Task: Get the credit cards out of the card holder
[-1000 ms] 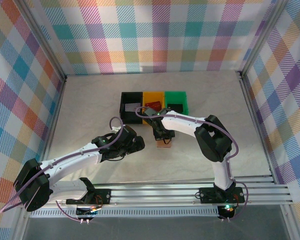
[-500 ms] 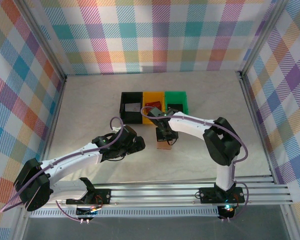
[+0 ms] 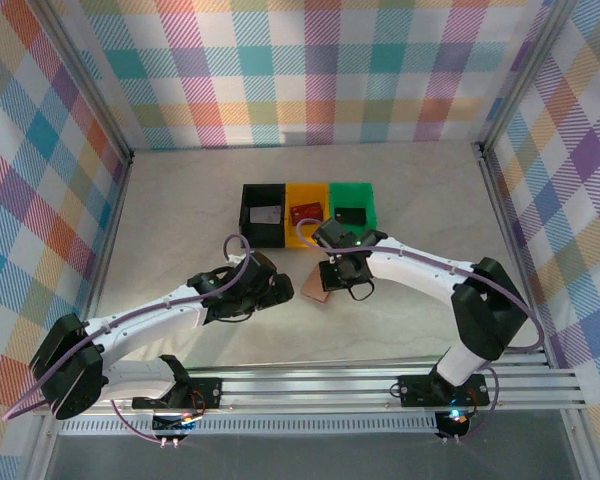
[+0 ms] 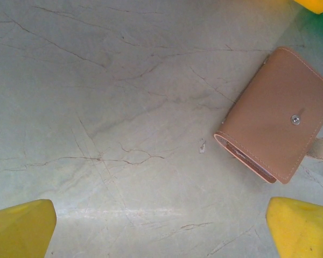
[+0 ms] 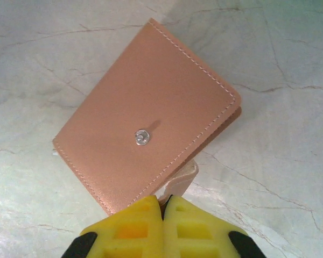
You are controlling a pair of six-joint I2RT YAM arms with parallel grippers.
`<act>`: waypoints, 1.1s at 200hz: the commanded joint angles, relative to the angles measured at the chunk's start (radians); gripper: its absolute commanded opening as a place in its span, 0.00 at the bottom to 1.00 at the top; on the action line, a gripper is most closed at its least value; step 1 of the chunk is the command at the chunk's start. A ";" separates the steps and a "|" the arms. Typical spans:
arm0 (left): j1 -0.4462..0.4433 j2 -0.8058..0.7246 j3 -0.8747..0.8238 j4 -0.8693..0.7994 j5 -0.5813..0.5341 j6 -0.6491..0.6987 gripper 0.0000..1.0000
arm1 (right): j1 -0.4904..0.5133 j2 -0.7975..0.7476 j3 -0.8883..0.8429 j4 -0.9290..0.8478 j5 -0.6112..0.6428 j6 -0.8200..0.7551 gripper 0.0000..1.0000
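Opening step: holder point(image 5: 151, 129) lies folded; right gripper point(image 5: 162, 207) is clamped on its strap point(image 5: 181, 173); left gripper point(image 4: 161, 228) gapes beside holder; next, I judge, pull strap to unfold it.

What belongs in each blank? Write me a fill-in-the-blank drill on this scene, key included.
The card holder lies with its snap facing ___.
The right pincer is ___ on its pale strap.
The left pincer stands ___.
The middle bin of the three is ___.
Missing: up; shut; open; yellow.
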 commanded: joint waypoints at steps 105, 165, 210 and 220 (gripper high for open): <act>-0.031 -0.035 0.015 0.004 0.009 -0.031 1.00 | -0.028 -0.103 0.063 0.025 -0.213 -0.189 0.00; -0.035 -0.052 -0.005 0.021 0.010 -0.047 1.00 | -0.033 -0.125 -0.061 0.031 -0.184 -0.127 0.00; -0.043 -0.022 0.001 0.041 0.012 -0.053 1.00 | -0.108 -0.139 -0.156 0.001 -0.128 -0.045 0.00; -0.045 -0.015 0.002 0.045 0.012 -0.054 1.00 | -0.149 -0.139 -0.177 0.006 -0.140 -0.031 0.00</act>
